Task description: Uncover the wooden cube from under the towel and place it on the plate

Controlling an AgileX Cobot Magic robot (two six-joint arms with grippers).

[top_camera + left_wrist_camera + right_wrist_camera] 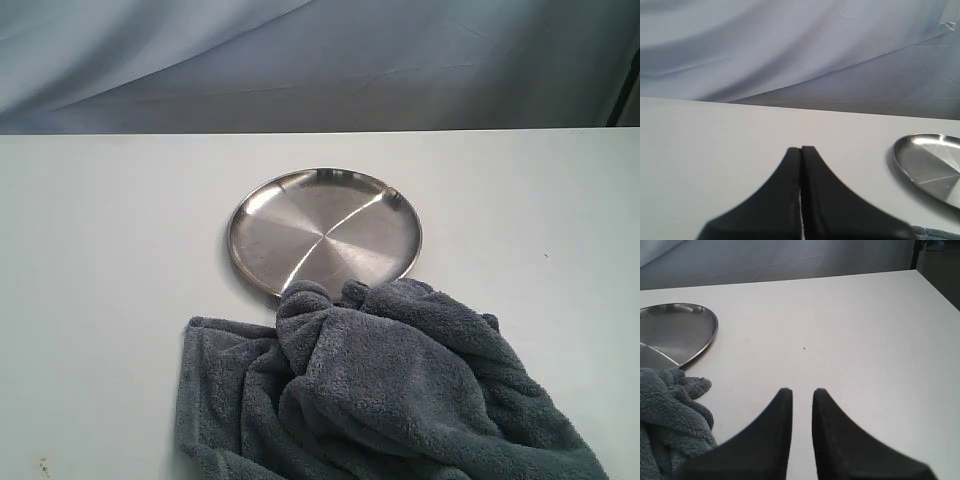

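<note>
The steel plate point(325, 232) lies in the middle of the white table, bare. The grey-blue towel point(375, 395) is bunched in a heap at the table's front, its far edge touching the plate's near rim. The wooden cube is hidden; no part of it shows. Neither gripper appears in the exterior view. My left gripper point(801, 150) is shut with nothing in it, over bare table left of the plate point(932, 165). My right gripper point(802, 392) stands slightly open and empty, right of the towel point(667, 415) and plate point(675, 332).
A pale blue-grey cloth backdrop point(320, 60) hangs behind the table's far edge. The table's right edge point(937, 290) shows in the right wrist view. White tabletop point(100, 230) spreads on both sides of the plate.
</note>
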